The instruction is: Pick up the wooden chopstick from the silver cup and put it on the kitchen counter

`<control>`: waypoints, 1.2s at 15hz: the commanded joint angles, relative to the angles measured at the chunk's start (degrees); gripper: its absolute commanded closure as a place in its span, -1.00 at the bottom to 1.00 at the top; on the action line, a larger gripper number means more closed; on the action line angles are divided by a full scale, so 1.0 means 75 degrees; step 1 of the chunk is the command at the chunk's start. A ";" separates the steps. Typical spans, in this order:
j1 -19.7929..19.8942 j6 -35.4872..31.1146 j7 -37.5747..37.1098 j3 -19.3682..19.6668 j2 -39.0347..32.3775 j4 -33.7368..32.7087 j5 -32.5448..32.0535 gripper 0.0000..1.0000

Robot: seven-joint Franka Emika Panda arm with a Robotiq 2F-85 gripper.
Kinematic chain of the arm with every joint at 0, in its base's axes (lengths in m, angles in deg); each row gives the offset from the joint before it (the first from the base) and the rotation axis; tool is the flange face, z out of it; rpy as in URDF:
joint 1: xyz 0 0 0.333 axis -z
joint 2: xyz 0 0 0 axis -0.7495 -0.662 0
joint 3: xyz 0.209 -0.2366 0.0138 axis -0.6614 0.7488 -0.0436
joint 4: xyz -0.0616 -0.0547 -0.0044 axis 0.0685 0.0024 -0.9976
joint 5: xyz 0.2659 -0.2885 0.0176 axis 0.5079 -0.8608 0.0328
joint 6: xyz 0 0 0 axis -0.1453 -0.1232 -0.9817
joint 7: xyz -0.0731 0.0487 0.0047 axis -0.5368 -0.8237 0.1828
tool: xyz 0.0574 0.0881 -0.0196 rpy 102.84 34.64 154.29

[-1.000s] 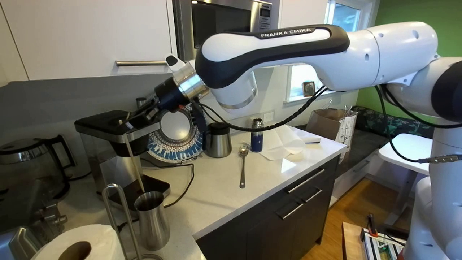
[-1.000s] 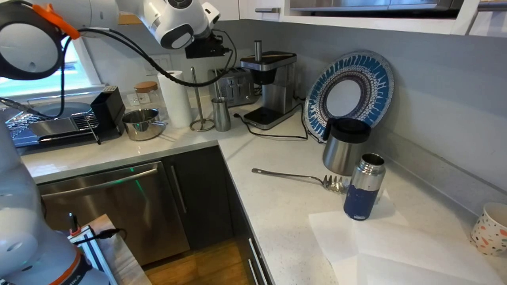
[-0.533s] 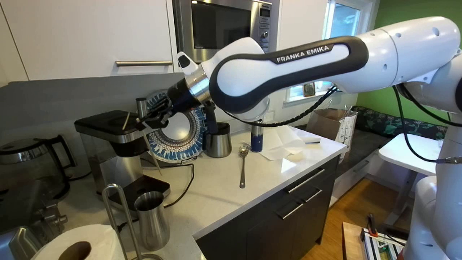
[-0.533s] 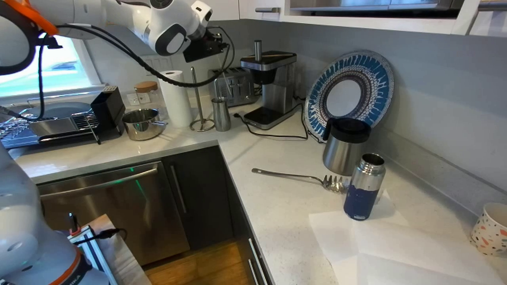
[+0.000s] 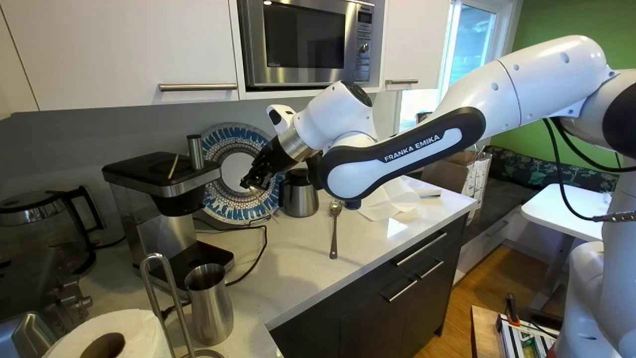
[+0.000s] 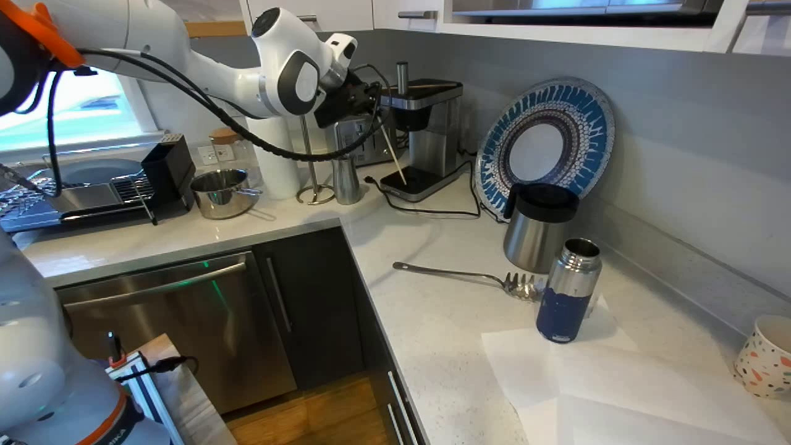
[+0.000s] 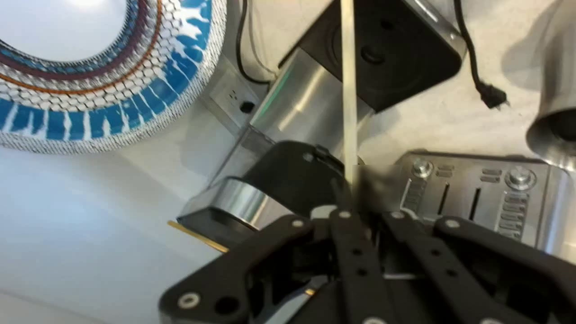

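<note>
Robotiq gripper (image 7: 366,211) pinches the wooden chopstick (image 7: 349,94) apparently near one end, so its length slants downward, out of and apart from the silver cup (image 5: 209,306). That hold likely lets the free end meet the kitchen counter (image 5: 298,271) first.

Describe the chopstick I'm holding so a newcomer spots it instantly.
Follow the white robot arm to the black claw at its end. From the claw, the pale wooden chopstick slants downward. A similar stick lies atop the coffee maker; only this one is gripped.
</note>
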 commanded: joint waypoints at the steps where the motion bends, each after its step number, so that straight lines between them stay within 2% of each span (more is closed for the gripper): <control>1: -0.0086 0.0858 -0.1911 0.0306 -0.0104 -0.0227 -0.2021 0.96; 5: -0.0164 0.1620 -0.3171 0.0269 -0.0419 -0.0511 -0.3050 0.96; 6: -0.0058 0.1263 -0.2637 0.0231 -0.0195 -0.0253 -0.2621 0.84; 12: -0.0096 0.1402 -0.2934 0.0231 -0.0386 -0.0420 -0.2813 0.84; 13: -0.0198 0.1522 -0.4055 0.0497 -0.0440 -0.0618 -0.4243 0.96; 15: -0.0340 0.2020 -0.4667 0.0826 -0.0495 -0.0932 -0.5367 0.96; 18: -0.0216 0.2978 -0.5223 0.0770 -0.0574 -0.1028 -0.6651 0.96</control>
